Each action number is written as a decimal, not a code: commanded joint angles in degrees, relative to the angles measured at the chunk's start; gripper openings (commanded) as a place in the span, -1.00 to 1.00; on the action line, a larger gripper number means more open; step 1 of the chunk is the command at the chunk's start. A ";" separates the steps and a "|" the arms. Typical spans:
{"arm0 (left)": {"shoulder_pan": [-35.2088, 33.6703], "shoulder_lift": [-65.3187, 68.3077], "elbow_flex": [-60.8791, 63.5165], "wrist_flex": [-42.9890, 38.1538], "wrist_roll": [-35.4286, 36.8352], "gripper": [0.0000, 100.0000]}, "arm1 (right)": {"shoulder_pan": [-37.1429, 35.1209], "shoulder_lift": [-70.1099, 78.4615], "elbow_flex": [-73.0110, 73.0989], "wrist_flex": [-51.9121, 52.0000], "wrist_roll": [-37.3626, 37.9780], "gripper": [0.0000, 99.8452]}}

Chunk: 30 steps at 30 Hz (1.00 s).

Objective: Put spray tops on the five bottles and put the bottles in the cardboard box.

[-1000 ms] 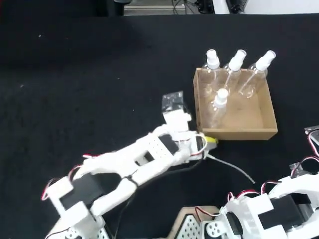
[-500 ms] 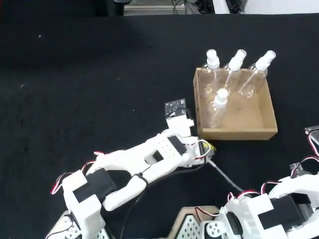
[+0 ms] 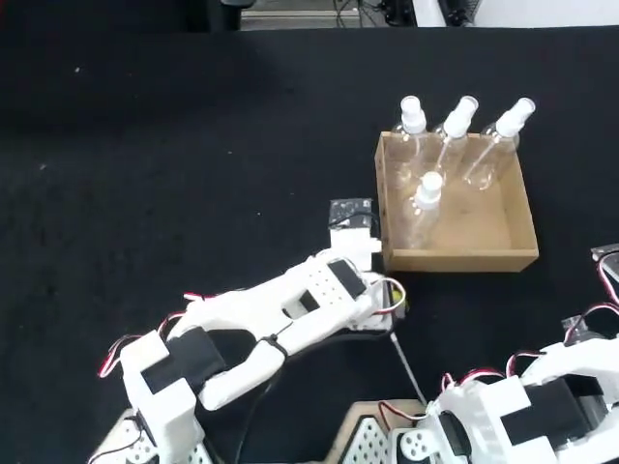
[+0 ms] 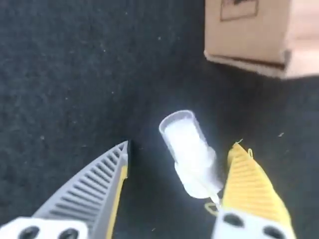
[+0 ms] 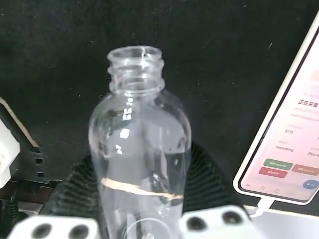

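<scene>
A cardboard box (image 3: 459, 259) at the right holds several clear bottles (image 3: 423, 208) with white spray tops on them. Just off the box's front left corner, my left gripper (image 3: 391, 296) (image 4: 179, 148) is open around a loose white spray top (image 4: 192, 155). The top leans on the yellow finger (image 4: 249, 184), and its thin tube (image 3: 406, 365) trails toward the table's front. A corner of the box (image 4: 259, 30) stands just beyond the top. My right gripper (image 5: 144, 191) is shut on a sideways clear bottle (image 5: 142, 144) whose neck has no top.
A phone (image 5: 286, 134) with a lit screen lies beside the held bottle. The right arm (image 3: 527, 411) rests at the front right edge. Black cloth covers the table, with free room at the left and back.
The left gripper has shifted slightly right, closer to the box corner. The spray top's tube has swung from pointing right to pointing toward the front. The right arm stayed still.
</scene>
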 commanded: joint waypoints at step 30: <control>-3.30 -13.01 -5.23 29.63 -44.57 -0.41 | 0.00 -0.31 -1.80 -1.14 0.44 -0.98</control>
